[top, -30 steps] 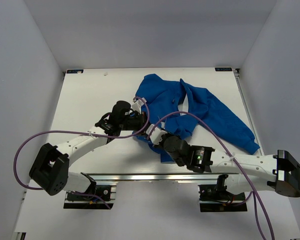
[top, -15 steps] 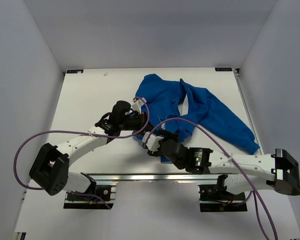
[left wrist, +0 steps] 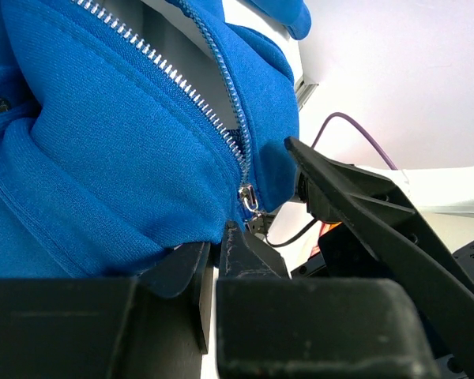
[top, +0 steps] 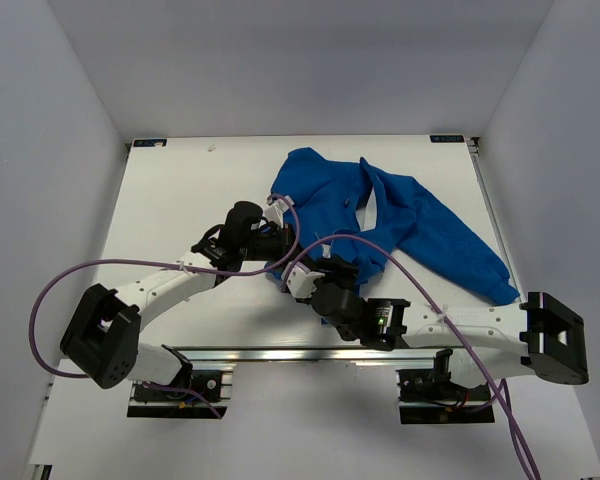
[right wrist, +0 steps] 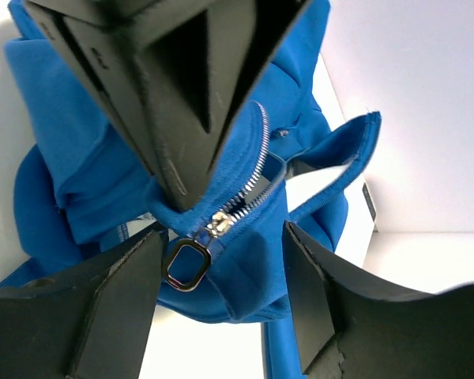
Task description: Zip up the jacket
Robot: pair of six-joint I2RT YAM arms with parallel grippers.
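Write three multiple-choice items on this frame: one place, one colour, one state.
1. Seen from above, where on the table does the jacket lie?
A. near-left corner
B. mostly the right half
C. hanging off the near edge

2. What colour are the zipper teeth?
A. black
B. gold
C. silver-grey

3. What state is the right claw in?
A. open, with a finger on either side of the zipper pull
B. shut on a sleeve
C. shut on the collar

Answers:
1 B: the blue cloth spreads mostly right of centre.
2 C: the left wrist view shows pale metal teeth.
3 A: the right wrist view shows a wide gap around the pull.
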